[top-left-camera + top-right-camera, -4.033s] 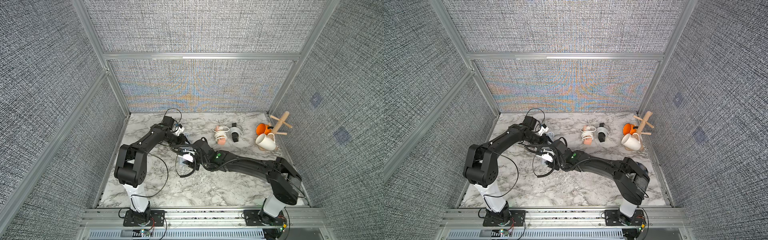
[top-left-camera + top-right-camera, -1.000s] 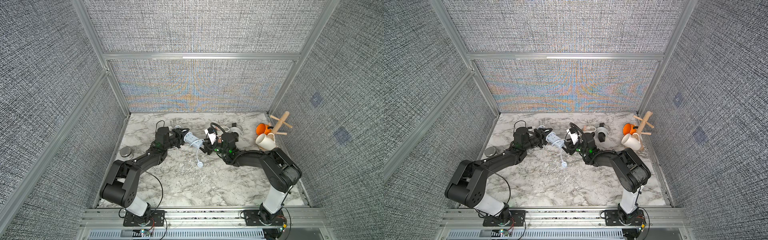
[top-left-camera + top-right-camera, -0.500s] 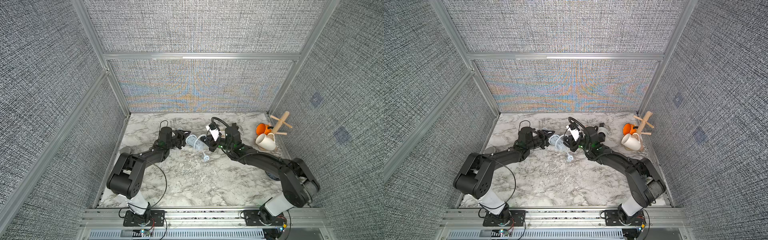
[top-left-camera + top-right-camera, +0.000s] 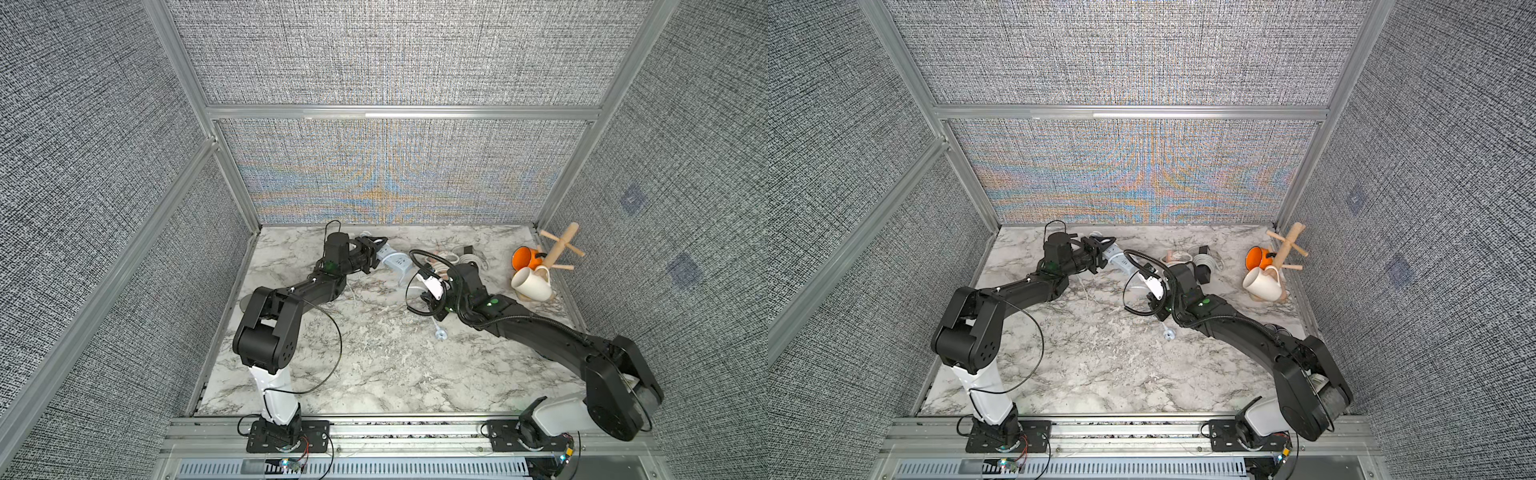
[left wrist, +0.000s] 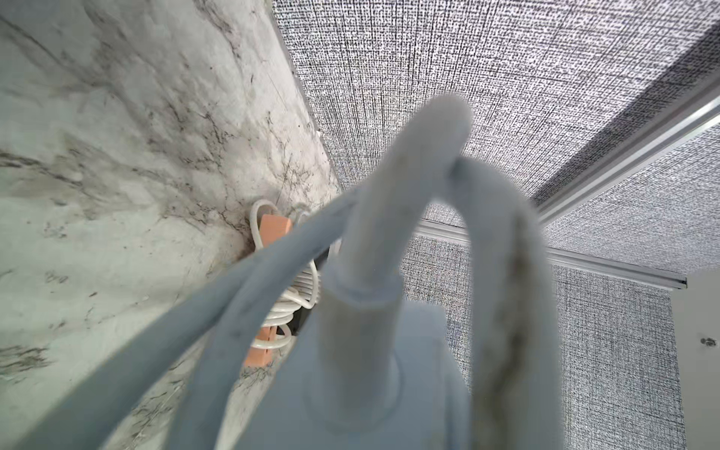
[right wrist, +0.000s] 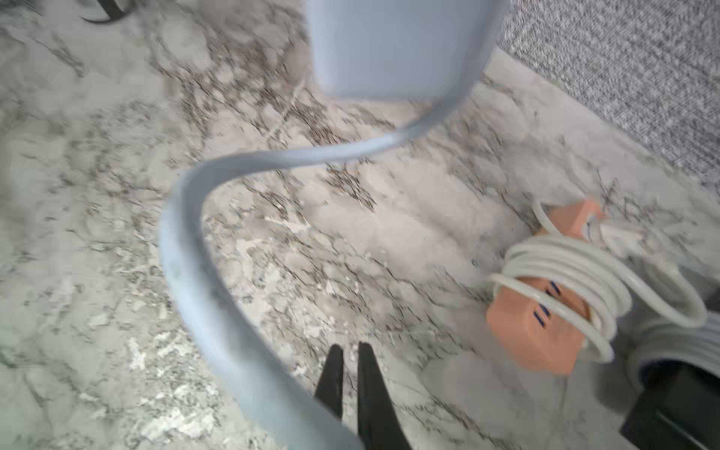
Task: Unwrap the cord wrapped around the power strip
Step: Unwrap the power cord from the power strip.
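The pale blue-grey power strip [image 4: 395, 262] [image 4: 1120, 257] hangs above the back of the marble table. My left gripper [image 4: 380, 249] [image 4: 1106, 249] is shut on its left end. The left wrist view is filled by the strip's end [image 5: 374, 389] and the cord [image 5: 428, 128] looping out of it; the fingers are hidden there. The cord [image 6: 187, 249] sags from the strip [image 6: 397, 46] and crosses the root of the fingers of my right gripper [image 6: 348, 348] [image 4: 426, 299], which is shut on it; nothing sits between the tips. The plug [image 4: 440, 335] [image 4: 1168, 335] lies on the table just in front.
Behind the right gripper lie an orange strip wound with white cord [image 6: 541, 311] [image 4: 436, 255] and a black one with grey cord [image 4: 467, 255]. A white mug [image 4: 530, 284], an orange mug [image 4: 524, 257] and a wooden mug tree [image 4: 559, 249] stand at the back right. Fabric walls enclose the table.
My right gripper has closed and drawn away from the strip toward the front right, and the plug has followed it. The left gripper keeps its hold on the strip near the back.
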